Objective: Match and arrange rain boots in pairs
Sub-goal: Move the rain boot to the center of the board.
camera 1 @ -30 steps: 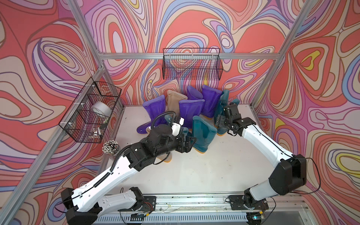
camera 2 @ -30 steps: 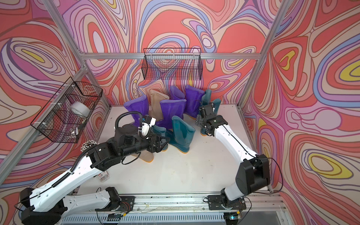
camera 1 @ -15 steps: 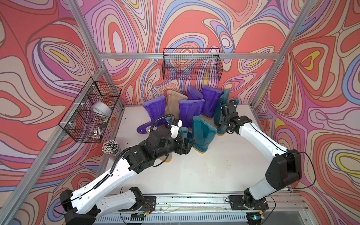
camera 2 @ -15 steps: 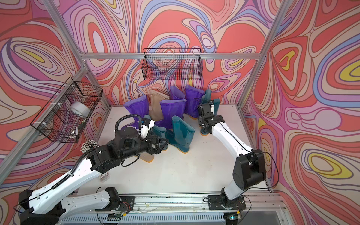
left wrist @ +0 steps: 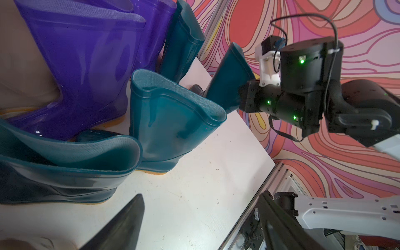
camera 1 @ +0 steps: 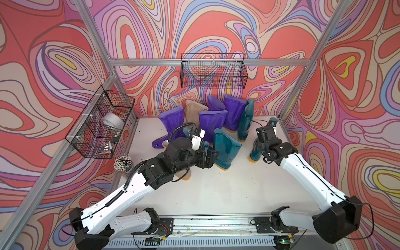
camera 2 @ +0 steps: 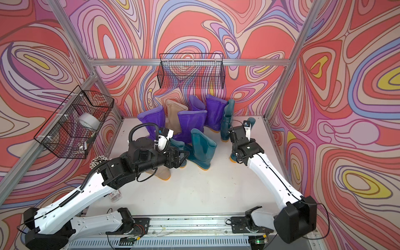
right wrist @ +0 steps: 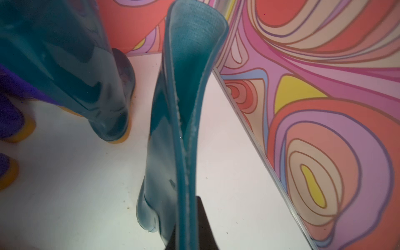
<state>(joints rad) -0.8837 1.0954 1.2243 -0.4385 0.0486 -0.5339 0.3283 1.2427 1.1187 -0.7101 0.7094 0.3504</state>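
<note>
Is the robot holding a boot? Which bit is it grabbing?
Yes. The right hand pinches a teal boot by its top rim, squashing it flat. The left hand is open, holding nothing.

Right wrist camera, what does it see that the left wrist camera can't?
Only right wrist: the held teal boot with its top squashed flat and its lining showing. Only left wrist: the right arm holding it, two nearer teal boots, and a beige boot. Both: that held boot, purple boots, the white table.
</note>
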